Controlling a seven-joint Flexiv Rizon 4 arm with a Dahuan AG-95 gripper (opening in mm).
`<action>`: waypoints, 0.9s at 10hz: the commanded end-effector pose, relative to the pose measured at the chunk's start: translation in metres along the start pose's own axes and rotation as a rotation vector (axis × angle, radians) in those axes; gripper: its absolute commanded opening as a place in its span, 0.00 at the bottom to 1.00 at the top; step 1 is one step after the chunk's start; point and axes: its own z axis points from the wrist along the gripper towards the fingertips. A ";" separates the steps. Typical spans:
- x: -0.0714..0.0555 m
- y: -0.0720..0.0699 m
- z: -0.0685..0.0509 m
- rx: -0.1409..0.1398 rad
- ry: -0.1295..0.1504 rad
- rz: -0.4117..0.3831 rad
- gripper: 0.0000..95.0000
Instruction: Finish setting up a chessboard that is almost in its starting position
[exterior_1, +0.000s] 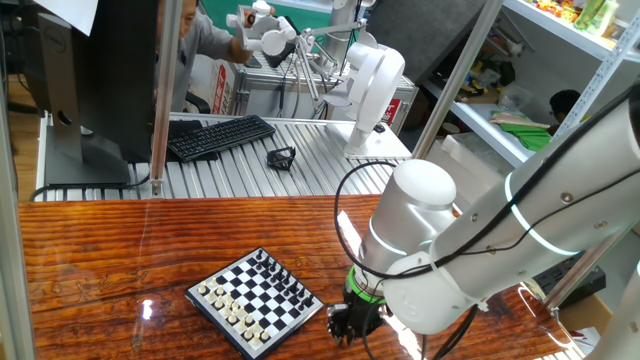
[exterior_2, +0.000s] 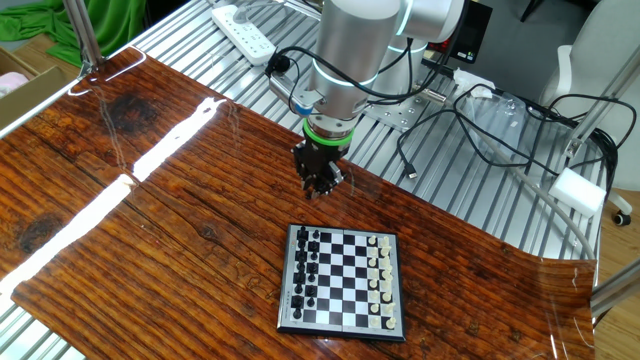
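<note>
The chessboard (exterior_1: 262, 294) (exterior_2: 346, 262) lies flat on the wooden table near its front edge. Black pieces (exterior_1: 287, 277) (exterior_2: 306, 268) line one edge and white pieces (exterior_1: 234, 311) (exterior_2: 380, 276) line the opposite edge. My gripper (exterior_1: 351, 326) (exterior_2: 320, 186) points down just off the board, beside the corner on the black pieces' side, low over the wood. Its dark fingers stand close together. The frames do not show whether anything tiny sits between them.
Behind the wooden top runs a slatted metal surface with a black keyboard (exterior_1: 220, 137), a small black object (exterior_1: 281, 157) and a white robot base (exterior_1: 370, 85). A power strip (exterior_2: 245, 30) and loose cables (exterior_2: 480, 125) lie near my arm's base. Shelves (exterior_1: 520, 120) stand at the right.
</note>
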 end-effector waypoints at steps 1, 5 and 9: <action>0.000 0.000 -0.001 0.001 0.003 0.000 0.20; 0.000 0.000 -0.002 0.001 0.005 -0.006 0.00; 0.000 0.000 -0.002 0.005 0.009 -0.011 0.00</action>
